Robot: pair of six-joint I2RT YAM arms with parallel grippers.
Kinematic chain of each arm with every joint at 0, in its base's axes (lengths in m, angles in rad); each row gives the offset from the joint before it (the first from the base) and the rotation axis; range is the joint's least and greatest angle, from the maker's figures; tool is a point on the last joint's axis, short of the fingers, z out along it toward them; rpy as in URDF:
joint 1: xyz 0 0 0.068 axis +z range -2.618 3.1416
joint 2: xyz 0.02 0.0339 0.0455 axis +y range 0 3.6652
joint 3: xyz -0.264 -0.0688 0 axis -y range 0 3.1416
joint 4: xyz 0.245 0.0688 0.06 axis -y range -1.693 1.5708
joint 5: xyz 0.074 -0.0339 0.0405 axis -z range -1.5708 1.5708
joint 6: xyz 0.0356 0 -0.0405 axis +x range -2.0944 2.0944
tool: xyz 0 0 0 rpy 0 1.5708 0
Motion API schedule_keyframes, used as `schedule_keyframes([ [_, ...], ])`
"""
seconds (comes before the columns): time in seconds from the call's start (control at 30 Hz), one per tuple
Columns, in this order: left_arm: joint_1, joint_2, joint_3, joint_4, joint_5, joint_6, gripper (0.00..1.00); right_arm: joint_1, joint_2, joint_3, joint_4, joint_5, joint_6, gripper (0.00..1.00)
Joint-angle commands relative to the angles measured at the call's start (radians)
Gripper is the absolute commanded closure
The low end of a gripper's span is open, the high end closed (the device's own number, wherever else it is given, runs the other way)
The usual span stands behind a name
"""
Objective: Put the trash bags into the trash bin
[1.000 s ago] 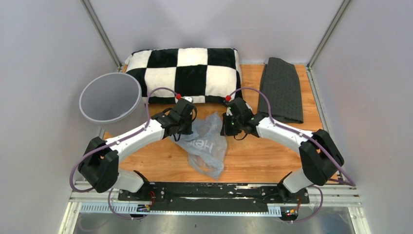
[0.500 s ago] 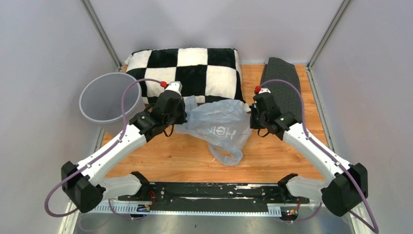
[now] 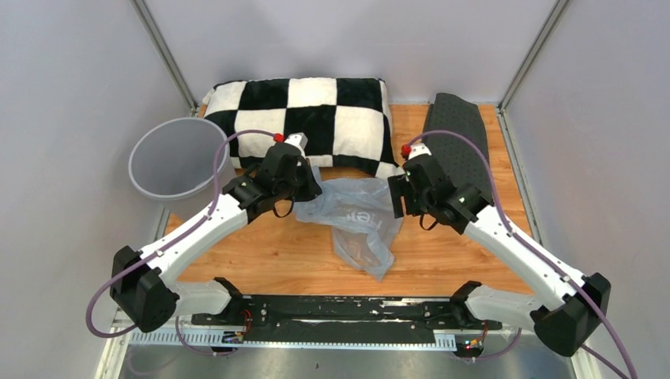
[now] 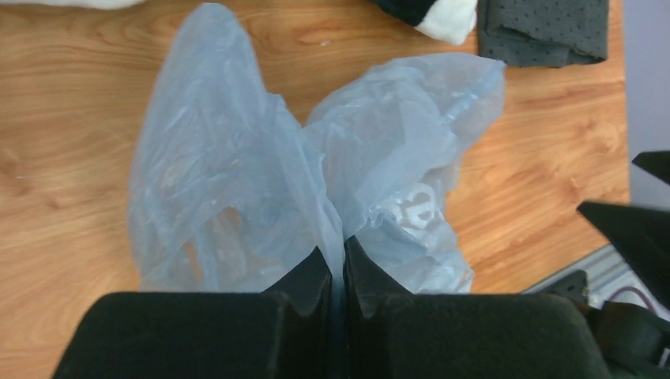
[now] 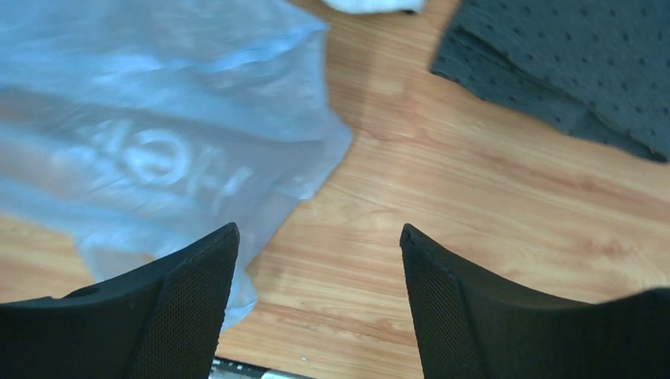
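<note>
The left tool (image 4: 342,254) clamped the trash bag (image 3: 355,215); the right tool (image 5: 318,237) stood apart, empty.
The bag lay mid wooden tabletop (image 3: 261,253), lettering creased, hard to read; the trash bin (image 3: 178,162) stood far left, base hidden.

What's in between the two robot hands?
The crumpled pale blue trash bag. The top view shows it. The left fingers pinch one edge, and the right fingers stand open at its other side.
</note>
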Motion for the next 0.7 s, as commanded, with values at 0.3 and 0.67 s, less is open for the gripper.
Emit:
schedule_keyframes([
  [0.3, 0.006, 0.025, 0.014, 0.091, 0.18, -0.17, 0.93, 0.372, 0.023, -0.063, 0.349, -0.214, -0.227, 0.18],
  [0.67, 0.063, 0.009, 0.009, 0.11, 0.278, -0.222, 0.89, 0.443, 0.198, -0.081, 0.427, -0.262, -0.24, 0.25],
])
